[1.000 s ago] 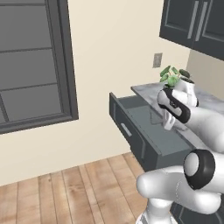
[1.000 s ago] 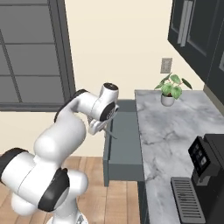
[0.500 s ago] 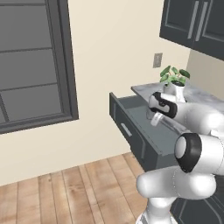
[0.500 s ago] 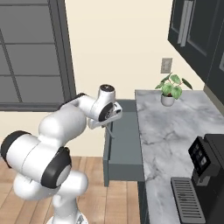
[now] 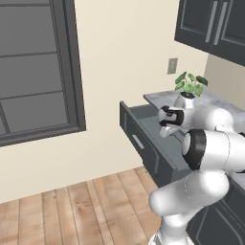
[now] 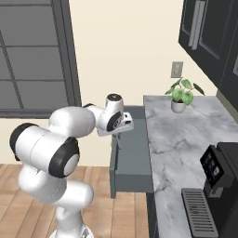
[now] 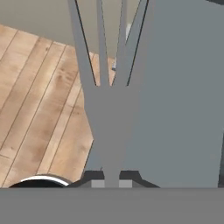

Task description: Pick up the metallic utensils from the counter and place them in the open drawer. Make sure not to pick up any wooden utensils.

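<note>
A kitchen: marble counter (image 6: 186,135), dark cabinets (image 6: 209,32), coffee machine (image 6: 222,179).

The white arm's hand (image 6: 122,122) hangs over the open drawer (image 6: 132,160) beside the marble counter (image 6: 186,139).

One fork (image 7: 106,105); one open drawer (image 6: 131,160); one potted plant (image 6: 180,96).

Seeing grey metal fork (image 7: 107,109) filling centre of hand view, tines pointing toward top of frame, handle running down to bottom edge between finger tips. Seeing open drawer (image 5: 143,143) at centre of left base view, pulled out, dark blue-grey, silver bar handle on front panel; centre of right base view too. Marble counter (image 6: 186,135) sitting at right of right base view, white-grey, veined.
</note>
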